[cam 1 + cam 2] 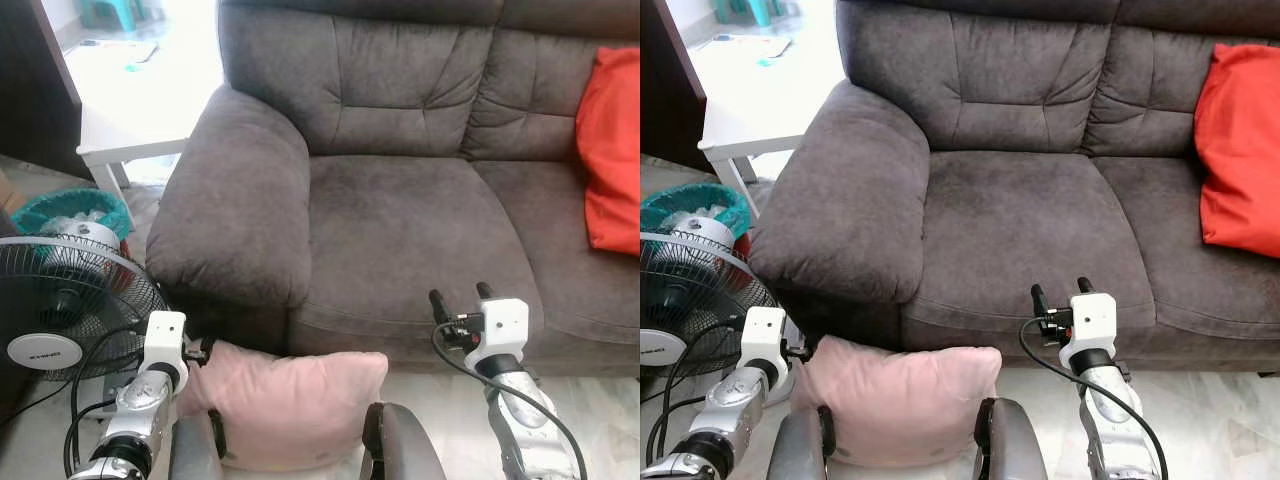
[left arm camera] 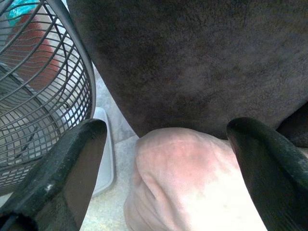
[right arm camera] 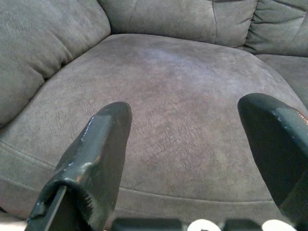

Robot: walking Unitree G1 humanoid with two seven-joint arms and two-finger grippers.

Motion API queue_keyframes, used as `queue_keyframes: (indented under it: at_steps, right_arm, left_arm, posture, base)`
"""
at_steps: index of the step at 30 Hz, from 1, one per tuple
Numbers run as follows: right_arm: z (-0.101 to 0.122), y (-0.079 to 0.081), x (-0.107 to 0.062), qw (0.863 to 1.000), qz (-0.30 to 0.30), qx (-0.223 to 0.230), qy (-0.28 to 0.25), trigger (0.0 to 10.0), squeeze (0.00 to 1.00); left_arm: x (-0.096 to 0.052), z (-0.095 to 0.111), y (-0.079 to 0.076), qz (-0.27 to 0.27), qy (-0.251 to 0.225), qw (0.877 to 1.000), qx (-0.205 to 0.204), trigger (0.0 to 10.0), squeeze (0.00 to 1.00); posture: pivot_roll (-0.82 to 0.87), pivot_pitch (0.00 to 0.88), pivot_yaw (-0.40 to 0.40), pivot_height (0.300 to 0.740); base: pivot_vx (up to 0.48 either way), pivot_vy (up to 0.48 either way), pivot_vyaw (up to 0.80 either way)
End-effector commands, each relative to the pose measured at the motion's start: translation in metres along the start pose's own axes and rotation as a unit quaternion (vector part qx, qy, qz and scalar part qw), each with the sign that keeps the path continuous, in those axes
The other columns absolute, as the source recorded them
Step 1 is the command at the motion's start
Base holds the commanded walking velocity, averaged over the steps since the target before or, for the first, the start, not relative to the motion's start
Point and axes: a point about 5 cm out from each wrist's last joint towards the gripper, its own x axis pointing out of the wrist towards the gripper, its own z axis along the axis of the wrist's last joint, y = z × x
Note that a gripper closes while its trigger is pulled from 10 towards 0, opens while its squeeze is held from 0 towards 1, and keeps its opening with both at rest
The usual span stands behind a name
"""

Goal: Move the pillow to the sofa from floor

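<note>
Pink pillow (image 1: 285, 405) on the floor (image 1: 600, 410), leaning against the front base of the grey sofa (image 1: 400, 200) at about 6 o'clock in the head views, just below the left armrest (image 1: 230, 200) and seat cushion (image 1: 410, 235).

Left hand (image 2: 163, 159) low at 7 o'clock, fingers spread wide and empty, bracketing the pillow's upper left corner (contact not evident in the wrist view). Right hand (image 3: 192, 159) raised at 5 o'clock, likewise spread wide and empty, aimed at the seat cushion, well apart from the pillow.

Standing fan (image 1: 60, 310) just beside the left hand at 8 o'clock; teal basket (image 1: 70, 210) behind it; white surface (image 1: 130, 130) at 10 o'clock; red cushion (image 1: 612, 150) at 3 o'clock on the far seat.

Handling, as judged: soft, light, plush fabric, not fragile, likely to sag and fold when lifted by one point. Best hold probably a deep pinch across a top corner or the upper edge, gathering enough stuffing to resist slipping; a second hold on the opposite corner (right hand currently free) likely to keep it level. Fan grille close enough to risk a snag on the left side.
</note>
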Motion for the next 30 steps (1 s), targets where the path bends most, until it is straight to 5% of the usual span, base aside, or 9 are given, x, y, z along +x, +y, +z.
queue_keyframes:
  at_steps: [1, 15, 26, 30]
  right_arm:
    - [0.002, -0.002, -0.002, 1.000, 0.002, -0.005, 0.004, 10.0, 0.00]
    - [0.027, -0.010, -0.007, 0.999, 0.025, -0.025, -0.017, 10.0, 0.00]
    - [0.056, -0.010, -0.007, 0.996, 0.075, -0.046, -0.032, 10.0, 0.00]
    - [0.064, -0.013, -0.009, 0.994, 0.095, -0.055, -0.027, 10.0, 0.00]
  left_arm:
    - [-0.001, -0.005, 0.002, 0.004, 0.011, 1.000, 0.000, 10.0, 0.00]
    - [0.000, -0.006, -0.001, 0.007, 0.014, 1.000, -0.007, 10.0, 0.00]
    - [0.008, 0.017, 0.013, 0.049, -0.010, 0.999, -0.012, 10.0, 0.00]
    - [0.010, 0.020, 0.020, 0.070, -0.002, 0.996, -0.052, 10.0, 0.00]
  posture:
    - [0.08, 0.077, -0.111, 0.470]
    - [0.03, 0.135, -0.164, 0.462]
    - [-0.01, 0.176, -0.243, 0.462]
    - [-0.03, 0.188, -0.282, 0.462]
  base:
    - [0.000, 0.000, 0.00]
    - [0.000, 0.000, 0.00]
    - [0.000, 0.000, 0.00]
    - [0.000, 0.000, 0.00]
